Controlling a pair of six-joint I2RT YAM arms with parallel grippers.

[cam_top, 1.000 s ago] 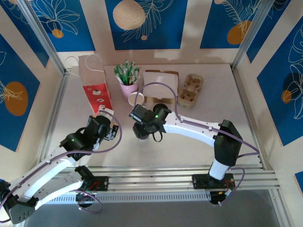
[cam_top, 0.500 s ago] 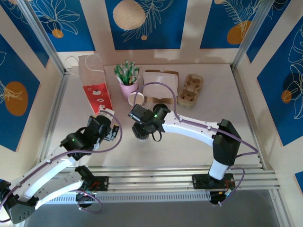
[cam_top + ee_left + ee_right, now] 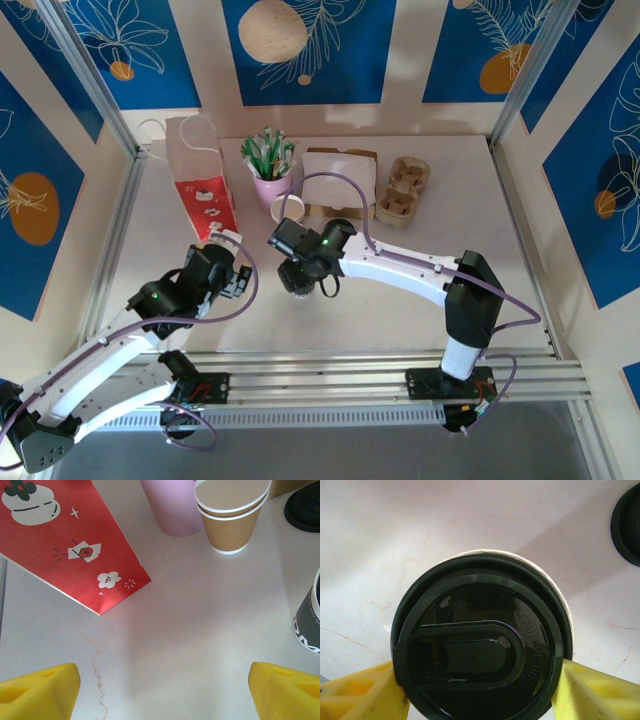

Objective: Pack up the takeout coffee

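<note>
The takeout coffee [image 3: 479, 645] stands on the table with its round black lid facing the right wrist camera; a pale cup rim shows beneath the lid. My right gripper [image 3: 480, 680] has a yellow finger [image 3: 365, 695] at each side of the lid, and is part open. From above, the right gripper [image 3: 297, 275] hangs over the cup at the table's middle. My left gripper [image 3: 165, 690] is open over bare table, its fingers [image 3: 40, 692] far apart, and sits left of the cup [image 3: 232, 262]. A dark cup side with white print [image 3: 307, 625] shows at the left wrist view's right edge.
A red and white paper bag [image 3: 200, 180] stands at the back left, next to a pink cup of sticks [image 3: 270, 185] and two stacked lidless tan cups [image 3: 232, 515]. A loose black lid [image 3: 630, 525] lies nearby. A white box [image 3: 340, 175] and a cardboard cup carrier [image 3: 403, 188] sit behind.
My right gripper has stayed over the cup. The left arm has stayed where it was.
</note>
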